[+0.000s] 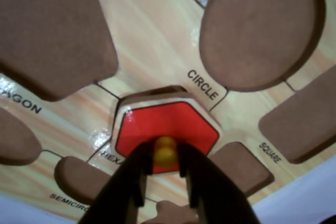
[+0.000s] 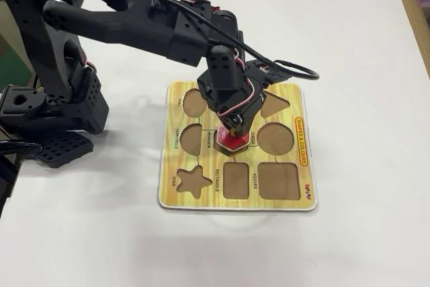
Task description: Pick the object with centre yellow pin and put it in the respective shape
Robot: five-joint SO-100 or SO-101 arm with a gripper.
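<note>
The red hexagon piece [image 1: 167, 129] looked light, stiff and thin, its small yellow knob [image 1: 166, 150] the only sensible hold, smooth and round enough to slip. The gripper [image 1: 165, 167] was narrowed to the knob's width, clenched on it, while the piece sat tilted over the hexagon cutout [image 1: 152, 94] at the middle of the shape board [image 2: 301, 186], not yet flush.

Red hex piece [image 1: 167, 129] atop hexagon cutout [image 1: 149, 94].

Open table [image 2: 349, 45] rings board [image 2: 171, 193]; arm [image 2: 134, 25] overhangs
</note>
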